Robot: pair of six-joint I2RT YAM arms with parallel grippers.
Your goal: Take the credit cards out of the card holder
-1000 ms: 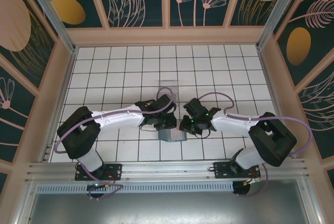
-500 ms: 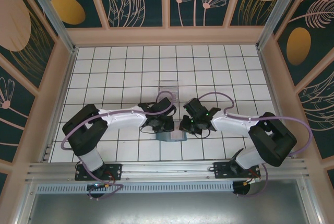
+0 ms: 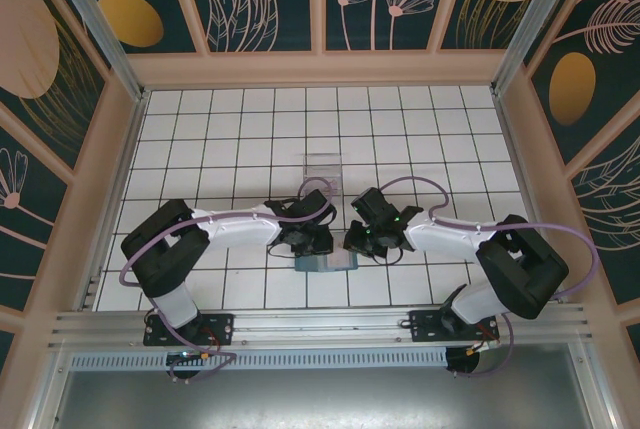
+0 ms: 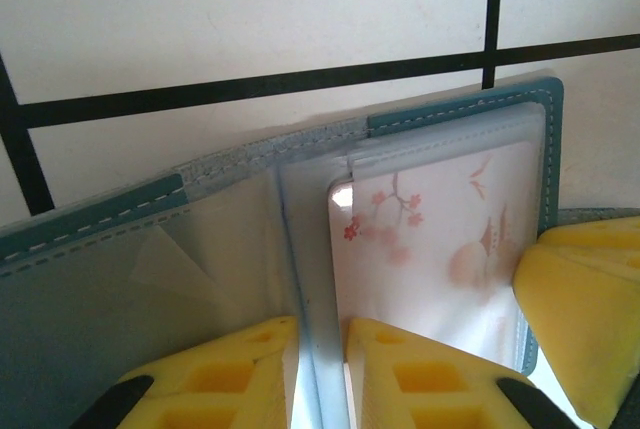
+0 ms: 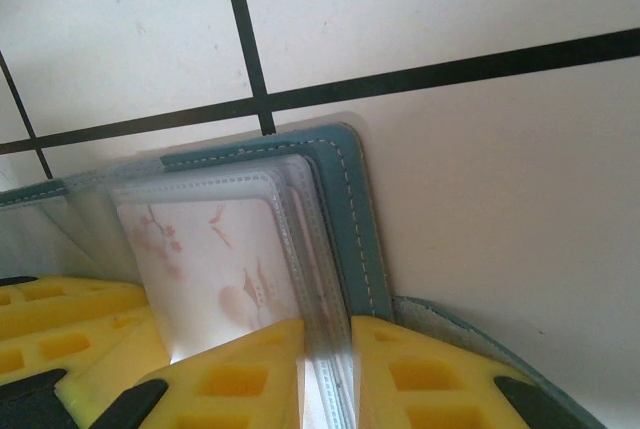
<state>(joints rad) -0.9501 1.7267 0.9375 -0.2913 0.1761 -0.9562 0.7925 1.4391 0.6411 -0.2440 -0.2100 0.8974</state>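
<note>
Nearest me, by the near edge of the tiled worktop (image 3: 200,129), the card holder (image 3: 325,263) lies open, with both tools meeting over it. The left tool (image 4: 318,349) reaches in from 9 o'clock. Its yellow fingers (image 4: 215,374) are a little apart over a clear sleeve (image 4: 305,279) by the centre crease, not pinching it. The right tool (image 5: 325,349) comes in from 3 o'clock and nips the stacked sleeves just inside the holder's teal stitched edge. A credit card (image 4: 430,239), pale with pink blossoms, sits inside a sleeve between the two tools. Farther back, at 12 o'clock from the holder and well apart from it, stands a see-through plastic box (image 3: 322,166).
</note>
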